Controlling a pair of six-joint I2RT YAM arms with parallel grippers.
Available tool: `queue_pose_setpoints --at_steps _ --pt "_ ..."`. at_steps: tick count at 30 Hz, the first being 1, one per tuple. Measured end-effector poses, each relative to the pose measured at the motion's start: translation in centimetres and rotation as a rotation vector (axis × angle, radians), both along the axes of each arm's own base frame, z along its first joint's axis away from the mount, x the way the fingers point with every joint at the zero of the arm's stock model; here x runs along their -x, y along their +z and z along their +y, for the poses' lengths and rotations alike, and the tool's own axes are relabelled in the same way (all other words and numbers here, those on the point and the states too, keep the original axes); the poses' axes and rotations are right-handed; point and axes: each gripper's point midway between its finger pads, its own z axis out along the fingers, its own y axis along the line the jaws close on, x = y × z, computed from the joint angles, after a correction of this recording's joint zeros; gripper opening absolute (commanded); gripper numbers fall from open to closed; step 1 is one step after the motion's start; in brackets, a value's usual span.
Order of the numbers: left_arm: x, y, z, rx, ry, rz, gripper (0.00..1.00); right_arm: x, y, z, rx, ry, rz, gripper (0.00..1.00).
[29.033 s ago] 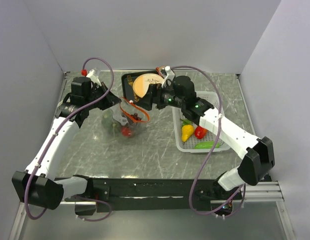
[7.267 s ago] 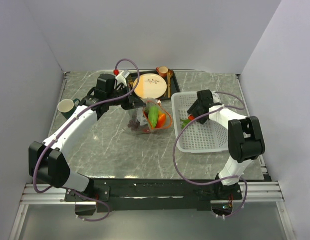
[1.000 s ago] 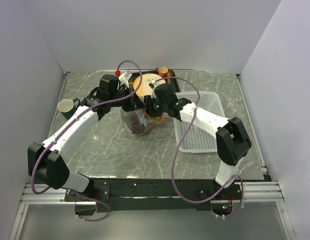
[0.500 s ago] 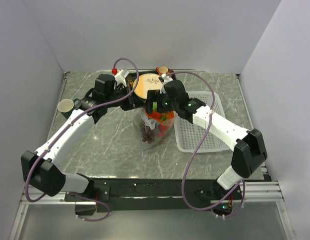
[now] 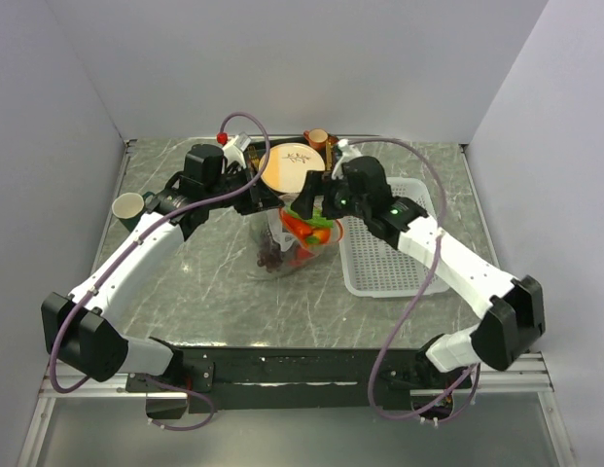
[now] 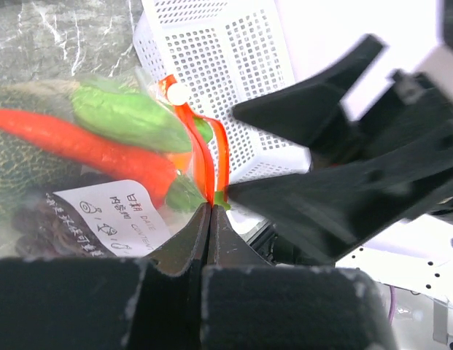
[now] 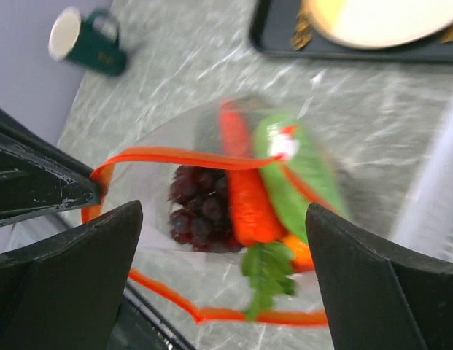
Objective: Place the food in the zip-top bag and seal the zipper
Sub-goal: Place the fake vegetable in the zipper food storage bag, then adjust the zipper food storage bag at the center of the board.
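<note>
lab test booth: white walls (image 5: 282,58), marble tabletop (image 5: 233,302)

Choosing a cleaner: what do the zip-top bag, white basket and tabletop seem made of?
The zip-top bag looks like thin, clear, glossy plastic film: the food shows through and it creases. The white basket looks like rigid moulded plastic, matte, with a grid of holes. The tabletop looks like grey marble or a marble-print laminate, slightly shiny; the veining alone cannot settle which.

Open tabletop (image 5: 282,306) on the near side of the zip-top bag (image 5: 282,248) and leftward to the mug (image 5: 127,206). Hemmed in behind by the black tray (image 7: 270,35), on the right by the white basket (image 5: 389,268). Over the bag mouth: left gripper (image 6: 210,209) clamped on the zipper (image 7: 182,155), right gripper (image 5: 314,201) spread wide.
</note>
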Motion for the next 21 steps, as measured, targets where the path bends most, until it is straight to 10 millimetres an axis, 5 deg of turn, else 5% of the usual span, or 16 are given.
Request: queue_pose_setpoints --at_steps 1,3,6,9,11,15,18,19,21 --pt "0.0 0.0 0.0 0.0 0.0 0.0 0.01 -0.1 0.4 -0.7 -0.001 -0.026 -0.009 0.69" --pt "0.0 0.0 0.0 0.0 0.0 0.0 0.01 -0.7 1.1 -2.3 -0.008 -0.085 -0.021 0.6" --pt "0.0 0.0 0.0 0.0 0.0 0.0 0.01 -2.0 0.3 -6.0 -0.017 -0.195 0.002 0.59" --pt "0.0 0.0 0.0 0.0 -0.001 0.0 0.01 -2.3 -3.5 -8.9 0.016 -0.266 0.084 0.59" --pt "0.0 0.0 0.0 0.0 -0.001 0.0 0.01 -1.3 -6.8 -9.5 0.055 -0.264 0.168 0.58" --pt "0.0 0.0 0.0 0.0 -0.001 0.0 0.01 0.2 -9.8 -9.1 0.074 -0.225 0.257 0.57" --pt "0.0 0.0 0.0 0.0 -0.001 0.0 0.01 0.1 -10.0 -8.8 0.065 -0.211 0.263 0.37" --pt "0.0 0.0 0.0 0.0 -0.001 0.0 0.01 0.0 -10.0 -8.7 0.062 -0.207 0.262 0.19" --pt "0.0 0.0 0.0 0.0 -0.001 0.001 0.01 -0.2 -10.1 -8.4 0.059 -0.196 0.265 0.03"
